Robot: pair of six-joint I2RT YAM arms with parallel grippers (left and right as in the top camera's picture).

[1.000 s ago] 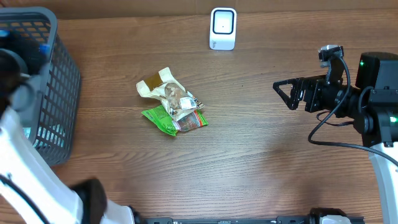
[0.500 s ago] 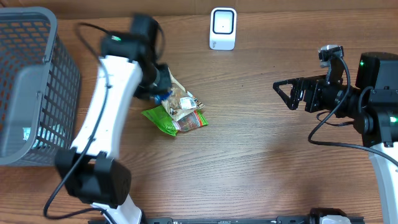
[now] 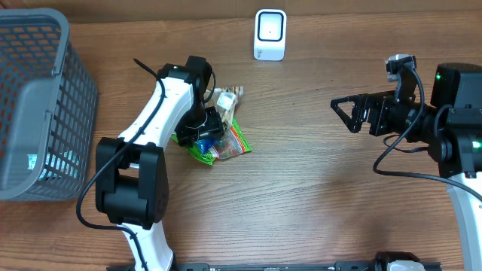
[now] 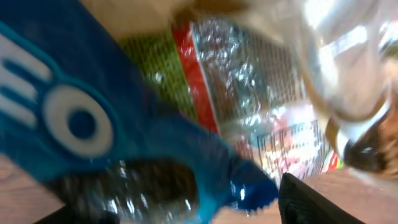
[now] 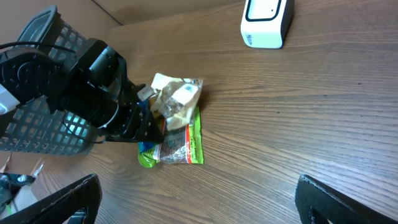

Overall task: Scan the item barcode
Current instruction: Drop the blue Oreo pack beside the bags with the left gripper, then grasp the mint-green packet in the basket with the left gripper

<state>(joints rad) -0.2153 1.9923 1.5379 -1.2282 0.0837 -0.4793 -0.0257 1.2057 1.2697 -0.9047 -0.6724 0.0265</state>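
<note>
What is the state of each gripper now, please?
Left gripper: at the packets, the blue one at its fingers; whether it is opening or letting go cannot be told.
Right gripper: open, empty.

counter (image 3: 316,203): brown wood-grain, fills most of overhead view.
basket (image 3: 75,105): grey plastic mesh, on counter at far left, partly cut off by frame edge; upright, top open.
basket inside (image 3: 30,113): smooth grey area seen through the opening.
basket contents: sth pale/blue seen thru lower mesh, can't ID.
right-wrist view: same basket in top-left corner, looks darker there.
</note>
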